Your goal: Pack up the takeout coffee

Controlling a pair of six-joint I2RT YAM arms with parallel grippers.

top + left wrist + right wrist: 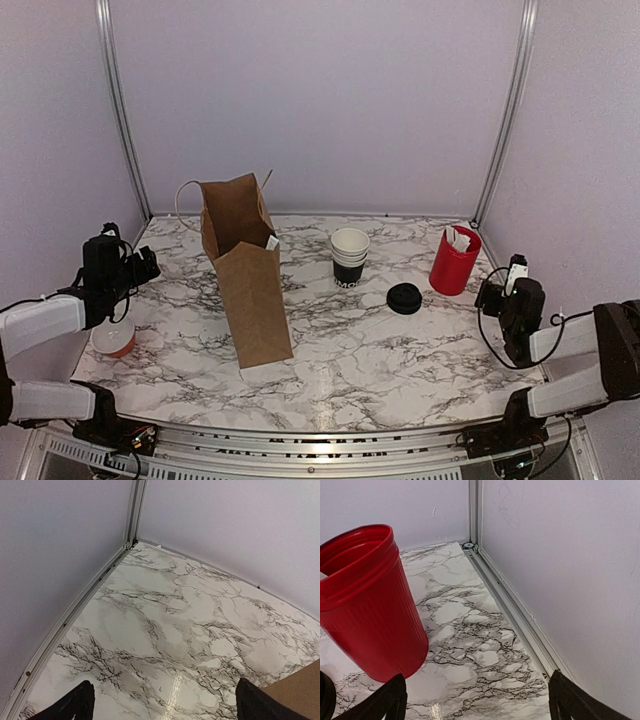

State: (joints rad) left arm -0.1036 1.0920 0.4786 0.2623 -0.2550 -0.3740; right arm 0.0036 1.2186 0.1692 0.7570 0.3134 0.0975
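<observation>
No lidded black takeout coffee cup shows in any view. A tall brown paper bag (245, 265) stands open at left of centre; its corner shows in the left wrist view (300, 690). A stack of lidless white-rimmed black cups (349, 256) stands mid-table, with a loose black lid (404, 298) to its right. My left gripper (150, 266) is open and empty at the left edge, its jaws wide over bare marble (165, 692). My right gripper (492, 295) is open and empty at the right edge (476, 682), just right of the red cup.
A red ribbed cup (455, 260) holding white packets stands at the right, close in the right wrist view (367, 605). An orange and white cup (113, 338) sits under my left arm. Walls and metal rails (520, 610) border the marble table (400, 360).
</observation>
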